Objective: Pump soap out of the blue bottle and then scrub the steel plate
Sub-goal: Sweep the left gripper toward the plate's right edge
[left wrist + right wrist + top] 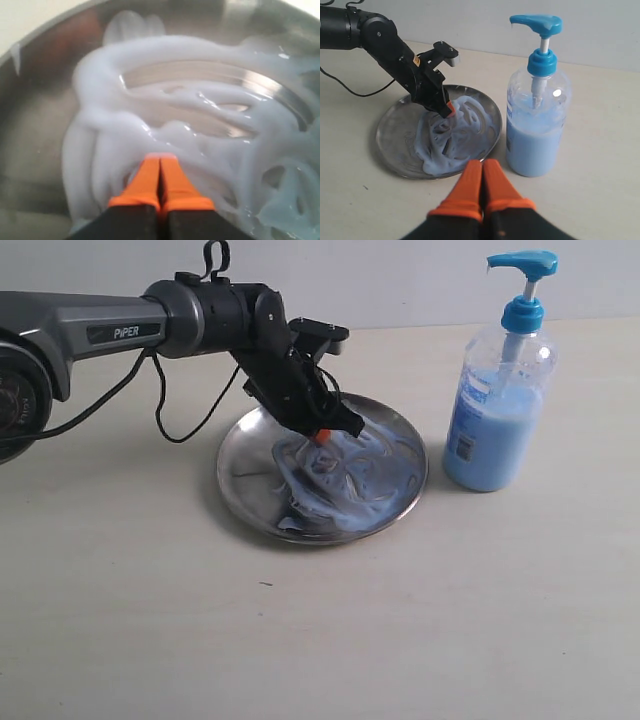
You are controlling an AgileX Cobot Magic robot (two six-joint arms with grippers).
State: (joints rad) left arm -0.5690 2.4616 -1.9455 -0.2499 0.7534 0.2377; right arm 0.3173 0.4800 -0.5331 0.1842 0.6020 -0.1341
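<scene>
The round steel plate lies on the table, its middle and right side smeared with pale blue soap. My left gripper is shut with nothing held, its orange tips down in the soap near the plate's centre; the left wrist view shows the tips pressed into thick whitish swirls. The blue bottle stands upright just right of the plate, about half full. My right gripper is shut and empty, hovering over bare table short of the plate and the bottle; it is out of the exterior view.
The left arm reaches in from the left, with a black cable looping down to the table beside the plate. The pale table runs to a grey wall behind.
</scene>
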